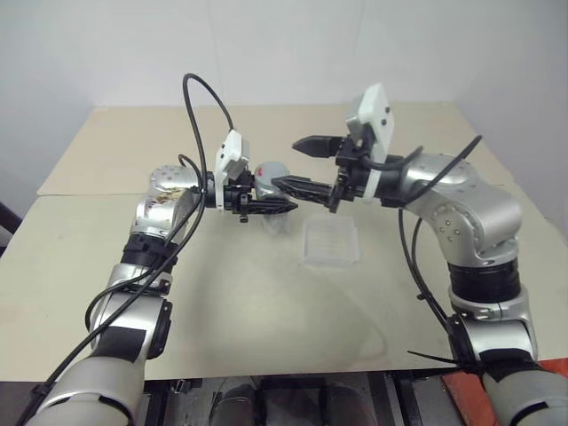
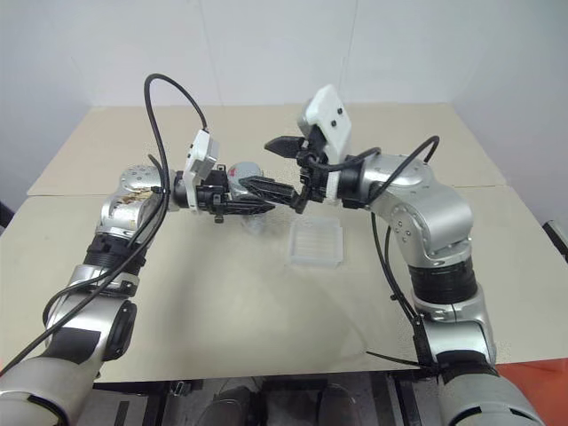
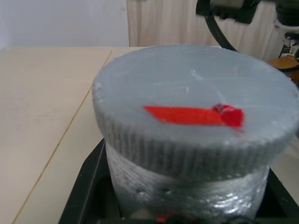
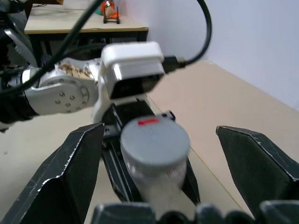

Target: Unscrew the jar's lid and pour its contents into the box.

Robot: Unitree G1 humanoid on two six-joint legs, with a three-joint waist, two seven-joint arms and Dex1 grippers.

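Above the counter: that's where both my arms meet, roughly mid-scene, over the tan counter (image 1: pixel 266 302).

Left pincer: my left pincer (image 1: pixel 275 206) is clenched round the jar (image 1: pixel 277 222), holding it up off the counter, fingers pointing toward 3 o'clock.

Jar: clear body sits between my left fingers, lid end sticking up out of the grip. Can't make out the contents through the wall from any angle.

Lid: the lid (image 3: pixel 191 107) is on the jar, grey with a ribbed edge and a red mark across the top. In the head view it's the grey cap at (image 1: pixel 271 171).

Right pincer: my right pincer (image 4: pixel 159 154) is released, spread wide, one black finger either side of the lid with clear gaps, not touching it. From the head view it comes in from 3 o'clock, one finger high, one low.

Box: the box (image 1: pixel 330 241) lies flat on the counter, at about 4 o'clock from the jar, near it but apart, below my right pincer.

Wall: plain white wall (image 1: pixel 284 44) at 12 o'clock, behind the counter.
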